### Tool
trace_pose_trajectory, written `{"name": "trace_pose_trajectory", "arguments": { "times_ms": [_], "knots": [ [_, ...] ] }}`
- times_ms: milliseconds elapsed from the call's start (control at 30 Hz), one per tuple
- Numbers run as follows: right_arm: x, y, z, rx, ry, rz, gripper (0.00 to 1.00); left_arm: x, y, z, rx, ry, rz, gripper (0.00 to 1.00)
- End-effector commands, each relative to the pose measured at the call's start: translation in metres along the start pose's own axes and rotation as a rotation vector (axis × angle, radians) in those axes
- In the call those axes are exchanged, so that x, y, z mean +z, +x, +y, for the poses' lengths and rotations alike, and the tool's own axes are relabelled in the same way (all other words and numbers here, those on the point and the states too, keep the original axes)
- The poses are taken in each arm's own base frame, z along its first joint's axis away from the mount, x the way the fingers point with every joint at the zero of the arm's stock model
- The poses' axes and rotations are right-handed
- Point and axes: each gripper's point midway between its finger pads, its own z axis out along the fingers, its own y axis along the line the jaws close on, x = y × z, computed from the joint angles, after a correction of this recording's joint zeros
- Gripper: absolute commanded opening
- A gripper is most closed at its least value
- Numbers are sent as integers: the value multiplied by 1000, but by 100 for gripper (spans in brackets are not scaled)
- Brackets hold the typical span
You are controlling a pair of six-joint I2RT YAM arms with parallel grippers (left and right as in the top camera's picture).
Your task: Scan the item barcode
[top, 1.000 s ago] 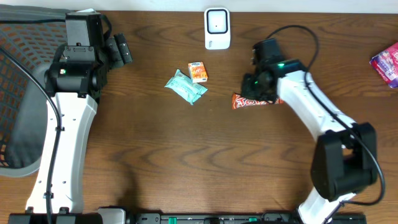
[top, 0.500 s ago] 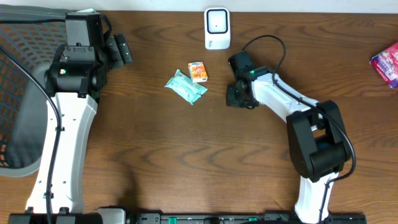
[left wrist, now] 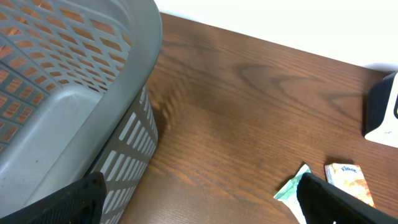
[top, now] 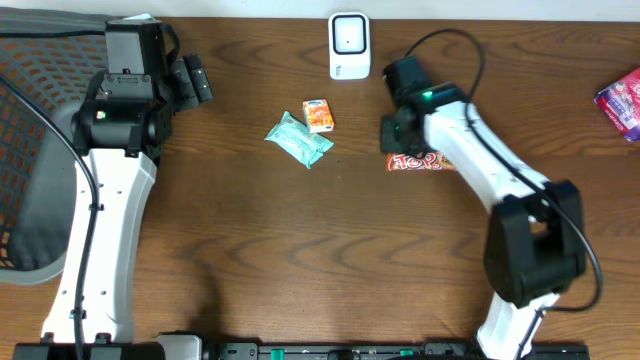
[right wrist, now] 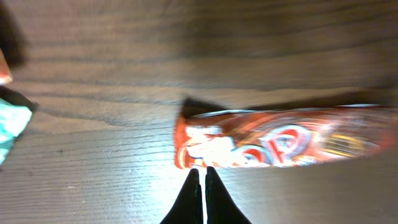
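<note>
The item, a red and orange candy bar (top: 422, 161) (right wrist: 280, 143), lies flat on the wooden table right of centre. No barcode shows on it. My right gripper (top: 394, 150) (right wrist: 200, 169) is shut, its tips pressed together at the bar's left end with nothing between them. The white scanner (top: 349, 45) (left wrist: 382, 115) with a dark window stands at the table's far edge, apart from the bar. My left gripper (top: 190, 80) (left wrist: 202, 205) hangs open and empty at the far left, beside the basket.
A grey mesh basket (top: 30, 150) (left wrist: 62, 93) fills the left side. A teal tissue pack (top: 298, 139) (left wrist: 292, 191) and a small orange box (top: 318, 115) (left wrist: 349, 180) lie left of the bar. A purple packet (top: 622, 100) sits at the right edge.
My right arm swung left over the candy bar, then back right. The bar now lies slightly further right. The left arm has not moved.
</note>
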Motion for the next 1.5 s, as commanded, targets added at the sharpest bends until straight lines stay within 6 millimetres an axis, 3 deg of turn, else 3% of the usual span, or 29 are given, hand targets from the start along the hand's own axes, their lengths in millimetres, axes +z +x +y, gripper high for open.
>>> {"name": "trace_pose_trajectory", "arguments": {
  "times_ms": [0, 100, 300, 600, 733, 900, 1033, 1200, 1467],
  "knots": [
    [-6, -6, -24, 32, 52, -8, 1, 3, 0, 4, -14, -18, 4, 98],
    [5, 5, -33, 51, 49, 44, 1, 3, 0, 4, -14, -18, 4, 98],
    [36, 25, -29, 76, 1, 127, 1, 3, 0, 4, -14, -18, 4, 98],
    [78, 37, -32, 129, 30, 146, 1, 3, 0, 4, -14, -18, 4, 98],
    [72, 22, -28, 131, 14, 99, 1, 3, 0, 4, -14, -18, 4, 98],
    [42, -3, -31, 102, 10, 70, 1, 3, 0, 4, -14, -18, 4, 98],
    [17, -15, -48, 85, 75, 75, 1, 3, 0, 4, -14, -18, 4, 98],
    [12, 0, -77, 89, 187, 137, 7, 3, 0, 4, -14, -18, 4, 98],
    [45, 29, -108, 149, 209, 198, 6, 3, 0, 4, -14, -18, 4, 98]
  ]
}}
